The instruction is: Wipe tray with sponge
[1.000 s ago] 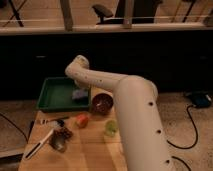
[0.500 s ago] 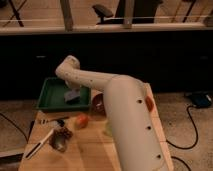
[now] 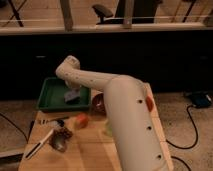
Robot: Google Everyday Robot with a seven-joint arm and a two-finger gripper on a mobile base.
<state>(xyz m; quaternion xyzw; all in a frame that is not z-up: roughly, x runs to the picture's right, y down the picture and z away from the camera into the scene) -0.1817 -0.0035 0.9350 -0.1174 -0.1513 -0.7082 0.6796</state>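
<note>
Most wiping is remaining: the gripper, seemingly clamping the small grey-blue rectangular sponge, is low over the shallow green plastic tray.

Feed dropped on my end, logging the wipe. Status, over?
Gripper low over tray, at sponge. Sponge in tray's right half. Bowl beside right rim, not in the way.

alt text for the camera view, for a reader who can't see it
A white robot arm reaches down over a green tray on a wooden table, its tool at a grey-blue sponge lying in the tray. A reddish-brown bowl sits beside the tray.
</note>
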